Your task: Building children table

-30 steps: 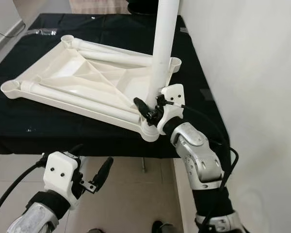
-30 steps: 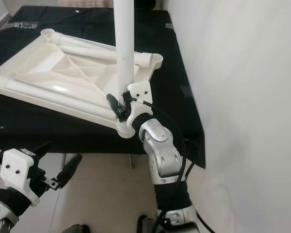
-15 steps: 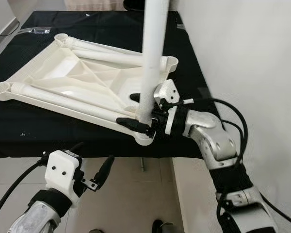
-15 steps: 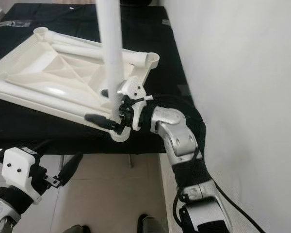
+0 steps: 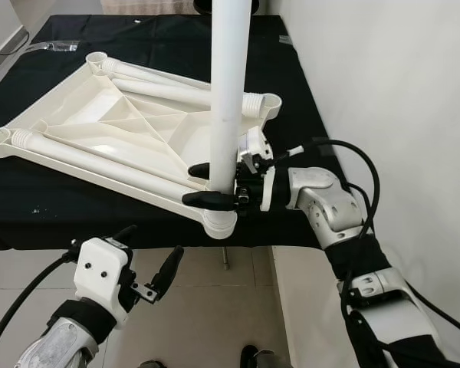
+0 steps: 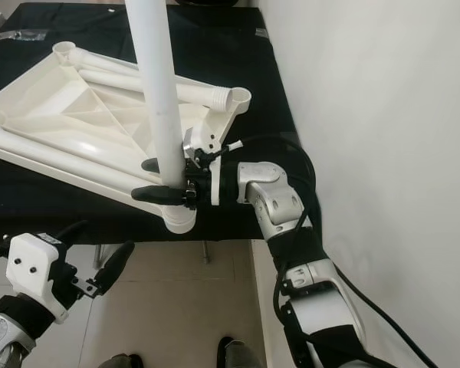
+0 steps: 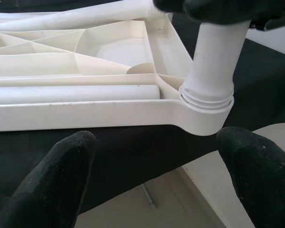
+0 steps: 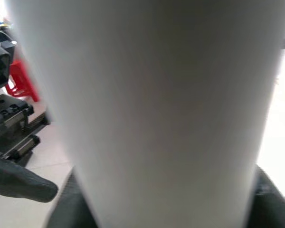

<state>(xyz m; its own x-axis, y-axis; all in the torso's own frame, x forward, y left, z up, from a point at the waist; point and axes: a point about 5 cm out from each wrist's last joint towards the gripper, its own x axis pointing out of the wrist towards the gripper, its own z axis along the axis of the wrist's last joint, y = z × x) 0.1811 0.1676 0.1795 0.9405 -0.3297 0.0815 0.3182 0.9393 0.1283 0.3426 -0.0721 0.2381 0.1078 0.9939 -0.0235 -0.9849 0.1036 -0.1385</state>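
The children table top [image 5: 100,126], white plastic, lies upside down on the black worktop [image 5: 31,192], with its ribbed underside facing up. A white table leg [image 5: 228,92] stands upright in the corner socket [image 5: 218,222] nearest to the robot, at the front edge of the worktop. In the left eye view the right pincer [image 5: 201,184] is clamped on the low part of the leg, one black finger on each side. One second ago the right forearm came up from below and the leg leaned a little; now the forearm reaches in from the right side, almost level, and the leg stands straighter. The left pincer [image 5: 149,261] is in front of the worktop edge with its fingers apart, in the same place as before.

In the right eye view the same leg [image 6: 157,92] sits in the socket [image 6: 178,218], and a wall [image 6: 383,115] is close on the right.

In the left wrist view the two fingers [image 7: 52,185] are wide apart and hold nothing; past them the leg [image 7: 213,61] enters the threaded socket [image 7: 204,114].

In the right wrist view the leg [image 8: 156,109] is very near and blurred.
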